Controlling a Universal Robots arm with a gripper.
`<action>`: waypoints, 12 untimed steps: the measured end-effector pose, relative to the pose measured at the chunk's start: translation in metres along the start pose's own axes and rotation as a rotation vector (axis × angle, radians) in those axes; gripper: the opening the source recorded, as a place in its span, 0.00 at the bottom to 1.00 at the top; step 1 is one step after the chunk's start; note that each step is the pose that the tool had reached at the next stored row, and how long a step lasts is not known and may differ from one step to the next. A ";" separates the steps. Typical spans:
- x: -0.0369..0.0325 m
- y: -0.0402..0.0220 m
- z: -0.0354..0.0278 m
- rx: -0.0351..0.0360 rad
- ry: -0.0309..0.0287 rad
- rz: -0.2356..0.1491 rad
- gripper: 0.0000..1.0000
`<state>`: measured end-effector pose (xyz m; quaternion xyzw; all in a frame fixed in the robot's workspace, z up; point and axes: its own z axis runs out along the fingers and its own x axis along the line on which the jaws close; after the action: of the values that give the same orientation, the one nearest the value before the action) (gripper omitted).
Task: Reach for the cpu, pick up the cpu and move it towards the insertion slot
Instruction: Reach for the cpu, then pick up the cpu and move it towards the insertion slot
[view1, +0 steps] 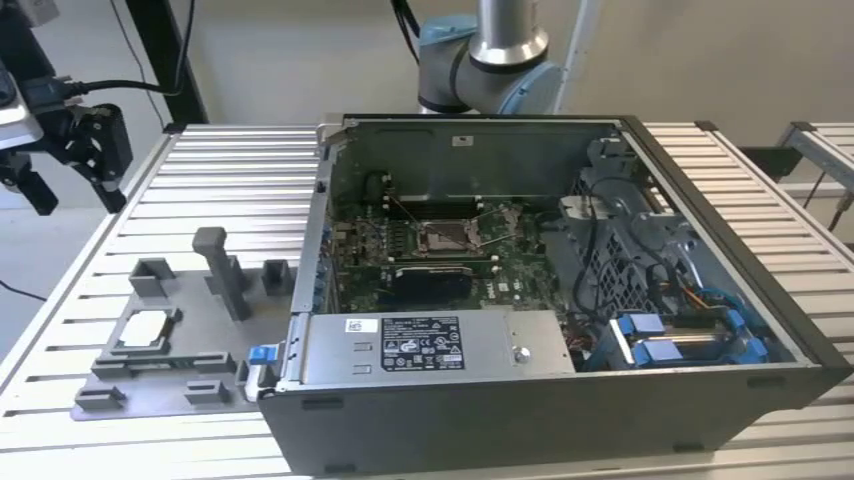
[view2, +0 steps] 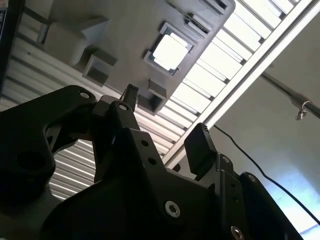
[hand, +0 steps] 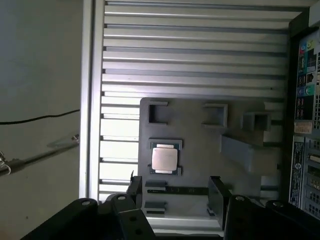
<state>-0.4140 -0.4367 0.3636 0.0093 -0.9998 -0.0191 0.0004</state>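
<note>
You get soft, even daylight in the exterior view: the slatted table reads pale and bright, while the inside of the computer case lies in shade, its green board dim. In the second wrist view the chip burns out to white glare, the slats gleam, and the gripper is a near-black silhouette against them. In the first wrist view the chip shines mildly and bright streaks run along the slats.

Lab: slatted bench, opened computer case
</note>
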 end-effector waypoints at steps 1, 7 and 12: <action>0.0000 -0.0001 0.0000 0.0000 0.0000 0.000 0.00; 0.0000 -0.0005 -0.0001 0.0001 0.0001 0.000 0.00; 0.0000 -0.0008 0.0000 0.0001 0.0001 0.000 1.00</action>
<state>-0.4140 -0.4375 0.3635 0.0093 -0.9998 -0.0191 0.0005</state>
